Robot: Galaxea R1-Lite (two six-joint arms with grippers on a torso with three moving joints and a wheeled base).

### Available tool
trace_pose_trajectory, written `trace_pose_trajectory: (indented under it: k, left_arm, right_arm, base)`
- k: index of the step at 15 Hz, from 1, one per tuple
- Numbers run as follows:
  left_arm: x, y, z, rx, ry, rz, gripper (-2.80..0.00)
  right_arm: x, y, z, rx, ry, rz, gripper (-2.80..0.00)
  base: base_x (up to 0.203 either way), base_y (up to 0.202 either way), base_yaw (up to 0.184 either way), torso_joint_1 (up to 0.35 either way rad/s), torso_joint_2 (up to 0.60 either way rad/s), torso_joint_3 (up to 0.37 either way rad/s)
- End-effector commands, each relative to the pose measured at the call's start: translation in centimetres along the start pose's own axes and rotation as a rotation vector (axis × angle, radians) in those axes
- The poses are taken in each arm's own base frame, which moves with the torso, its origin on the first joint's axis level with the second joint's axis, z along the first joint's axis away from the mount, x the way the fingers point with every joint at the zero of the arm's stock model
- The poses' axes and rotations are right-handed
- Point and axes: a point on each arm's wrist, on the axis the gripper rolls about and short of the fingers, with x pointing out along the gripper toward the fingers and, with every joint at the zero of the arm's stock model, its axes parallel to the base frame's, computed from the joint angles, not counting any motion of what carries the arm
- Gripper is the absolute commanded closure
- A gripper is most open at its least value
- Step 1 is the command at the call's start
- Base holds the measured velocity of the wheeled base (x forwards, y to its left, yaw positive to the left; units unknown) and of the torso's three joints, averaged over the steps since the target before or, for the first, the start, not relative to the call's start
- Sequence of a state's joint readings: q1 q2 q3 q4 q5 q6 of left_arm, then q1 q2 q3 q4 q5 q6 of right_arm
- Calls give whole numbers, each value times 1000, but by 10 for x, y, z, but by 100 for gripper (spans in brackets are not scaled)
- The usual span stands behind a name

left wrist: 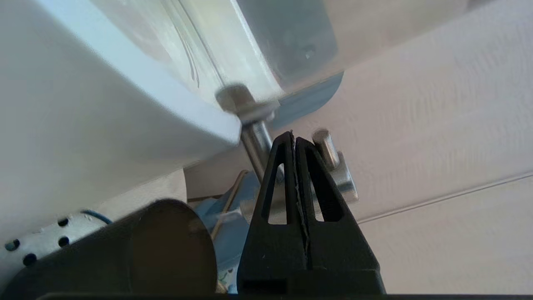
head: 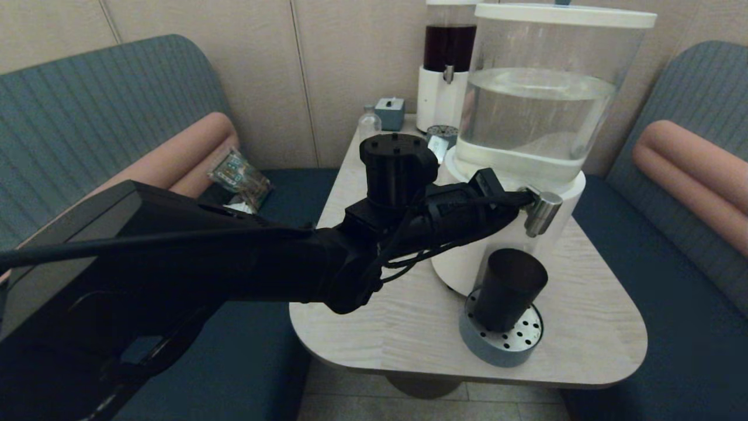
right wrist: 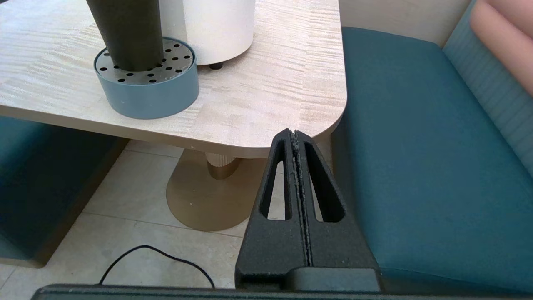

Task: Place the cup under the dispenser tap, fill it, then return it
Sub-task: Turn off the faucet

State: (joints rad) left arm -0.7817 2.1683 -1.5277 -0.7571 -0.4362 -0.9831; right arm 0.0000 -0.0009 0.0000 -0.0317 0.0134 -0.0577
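Observation:
The black cup point(head: 508, 286) stands upright on the perforated grey drip tray point(head: 529, 345), directly below the steel dispenser tap point(head: 543, 213) of the big white-based dispenser point(head: 537, 111). My left gripper point(head: 526, 199) reaches across the table, shut, with its tips against the side of the tap. In the left wrist view the gripper point(left wrist: 294, 135) is closed with nothing in it, the tap point(left wrist: 329, 150) lies just beyond its tips, and the cup point(left wrist: 125, 250) is below. My right gripper point(right wrist: 295, 133) hangs shut below the table's front corner, away from the cup point(right wrist: 125, 33).
A slimmer dark-liquid dispenser point(head: 447, 64), a small clear bottle point(head: 369, 123) and a blue box point(head: 390, 113) stand at the table's back. Teal benches flank the table point(head: 397, 327); a packet point(head: 239, 172) lies on the left seat. A cable point(right wrist: 154, 254) crosses the floor.

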Motion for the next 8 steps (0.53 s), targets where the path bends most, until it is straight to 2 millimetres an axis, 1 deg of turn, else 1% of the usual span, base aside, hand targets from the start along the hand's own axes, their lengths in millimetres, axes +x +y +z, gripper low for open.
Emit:
trace_pose_trajectory:
  k: [1,8]
  left_arm:
    - [-4,-4,1,-4,0,-2,0]
    - [-17,-10,-1,-4,-19,11,0]
  right_arm:
    - [1,0,-4,0,16,1,0]
    - [1,0,-4,0,14,1,0]
  base:
    - [0,0,0,0,0,0]
    - [0,0,0,0,0,0]
